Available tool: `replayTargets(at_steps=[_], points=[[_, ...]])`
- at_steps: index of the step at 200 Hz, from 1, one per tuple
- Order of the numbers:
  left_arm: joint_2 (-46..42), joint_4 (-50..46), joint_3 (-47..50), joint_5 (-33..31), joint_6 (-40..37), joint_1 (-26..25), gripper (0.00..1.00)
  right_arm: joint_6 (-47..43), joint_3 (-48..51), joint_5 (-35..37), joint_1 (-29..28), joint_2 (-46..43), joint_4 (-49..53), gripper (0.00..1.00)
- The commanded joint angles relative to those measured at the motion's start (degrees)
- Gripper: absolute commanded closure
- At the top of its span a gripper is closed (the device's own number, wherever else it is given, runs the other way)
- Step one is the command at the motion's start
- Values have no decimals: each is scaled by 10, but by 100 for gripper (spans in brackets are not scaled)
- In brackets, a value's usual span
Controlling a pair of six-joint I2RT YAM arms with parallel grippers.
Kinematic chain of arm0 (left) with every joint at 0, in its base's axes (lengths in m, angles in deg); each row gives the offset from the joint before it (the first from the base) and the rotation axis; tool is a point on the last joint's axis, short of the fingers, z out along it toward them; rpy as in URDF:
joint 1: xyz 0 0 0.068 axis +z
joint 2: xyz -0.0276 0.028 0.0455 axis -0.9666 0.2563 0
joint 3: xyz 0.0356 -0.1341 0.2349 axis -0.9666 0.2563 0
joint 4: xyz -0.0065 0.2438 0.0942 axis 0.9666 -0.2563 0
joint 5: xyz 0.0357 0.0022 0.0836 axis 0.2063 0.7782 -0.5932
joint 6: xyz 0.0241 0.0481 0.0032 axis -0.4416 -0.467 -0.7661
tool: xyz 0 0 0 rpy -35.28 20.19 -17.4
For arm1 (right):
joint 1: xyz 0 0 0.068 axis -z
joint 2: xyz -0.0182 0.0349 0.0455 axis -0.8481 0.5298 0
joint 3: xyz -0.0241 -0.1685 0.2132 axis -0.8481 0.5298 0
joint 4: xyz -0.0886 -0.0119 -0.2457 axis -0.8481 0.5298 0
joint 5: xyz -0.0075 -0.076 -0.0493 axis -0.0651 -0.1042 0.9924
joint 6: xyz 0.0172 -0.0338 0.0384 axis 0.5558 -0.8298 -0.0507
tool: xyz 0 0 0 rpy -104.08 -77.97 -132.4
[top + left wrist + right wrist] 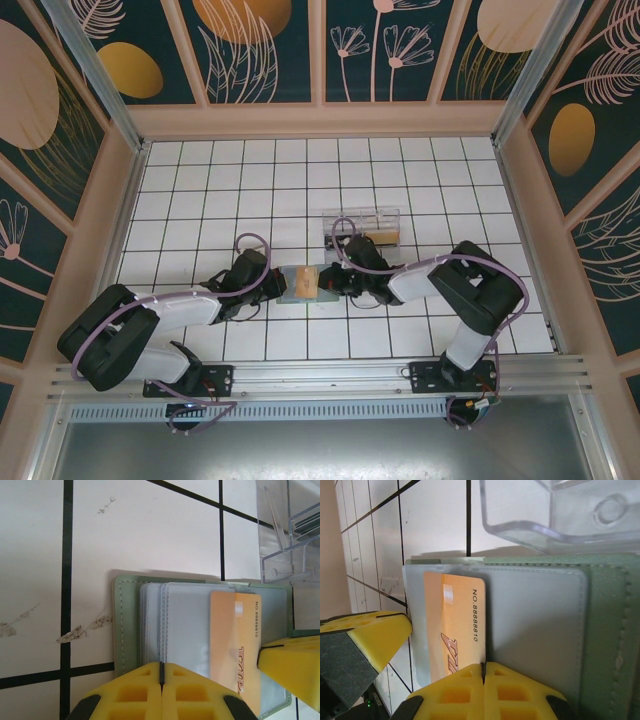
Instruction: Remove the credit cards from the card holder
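This has the look of a robotics lab cell, not a home: a white tabletop (200, 200) ruled in a black grid, fenced by aluminium posts (100, 75) and wall panels (260, 45) printed with pale pink leaves and gold discs, two black robot arms (150, 325) bolted to a metal rail (320, 375)

Card holder (125, 630) grey-green, pale stitching; sleeves (187, 630) translucent grey; credit card (235, 645) orange, black digits; table (150, 530) white, black grid.

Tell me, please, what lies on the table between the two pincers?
The open card holder, with an orange card in its clear sleeves, spans the gap between left pincer and right pincer in the top view.
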Motion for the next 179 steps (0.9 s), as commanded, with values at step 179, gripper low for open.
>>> replayTargets(at_steps=[179], points=[[46, -24, -39, 31, -21, -31, 94, -2, 3, -17, 4, -12, -12, 100]])
